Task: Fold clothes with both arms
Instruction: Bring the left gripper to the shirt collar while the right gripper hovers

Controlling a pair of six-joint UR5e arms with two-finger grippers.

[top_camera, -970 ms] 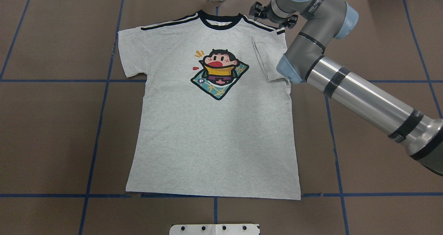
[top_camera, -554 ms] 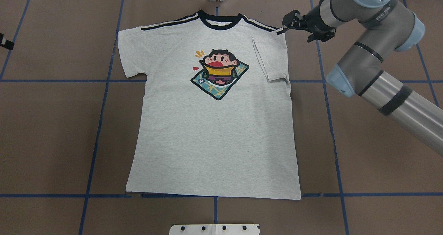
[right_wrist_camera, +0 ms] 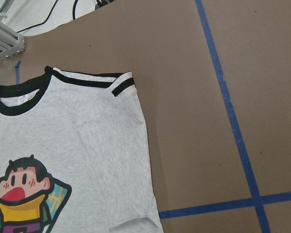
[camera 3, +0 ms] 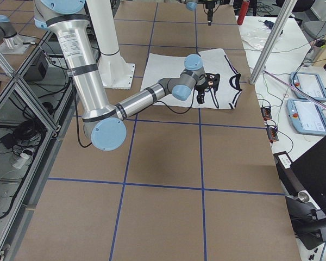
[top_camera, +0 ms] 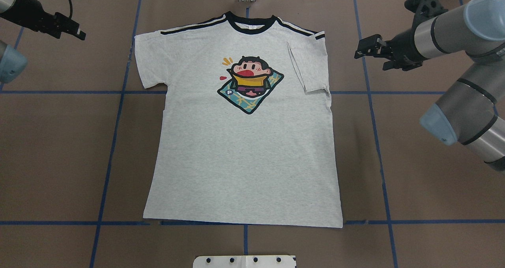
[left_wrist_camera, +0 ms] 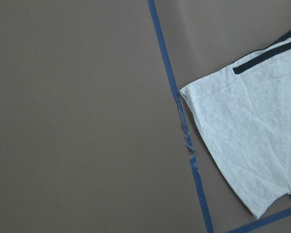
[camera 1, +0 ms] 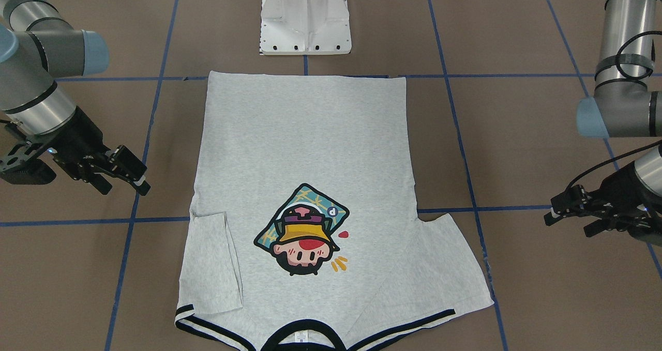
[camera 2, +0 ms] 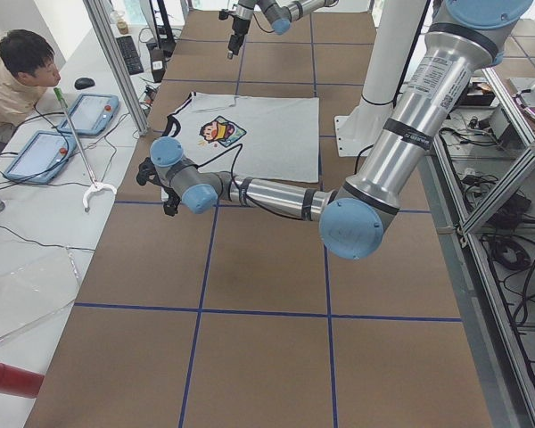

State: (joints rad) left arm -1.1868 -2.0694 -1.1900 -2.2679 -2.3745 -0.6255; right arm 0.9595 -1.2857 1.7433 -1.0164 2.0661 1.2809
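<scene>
In the overhead view, the left gripper [top_camera: 71, 32] hangs at the upper left of the frame over the bare brown table [top_camera: 59, 149]. It is well apart from the shirt and holds nothing. Its fingers look spread in the front-facing view.

The grey T-shirt [top_camera: 244, 157] lies flat and face up in the middle of the frame. Its black collar [top_camera: 249, 24] is toward the top edge, and its hem runs just above the lower blue tape line [top_camera: 434, 222]. The sleeve on the frame's left [top_camera: 148, 60] is spread out flat. The sleeve on the frame's right [top_camera: 311, 66] is folded inward onto the chest, beside the cartoon print [top_camera: 249, 84]. A white base plate [top_camera: 244, 261] shows at the bottom edge, below the hem.

At the upper right, the right gripper [top_camera: 371, 59] hovers over bare table near the folded shoulder, not touching the cloth. Its jaws are apart and empty.
</scene>
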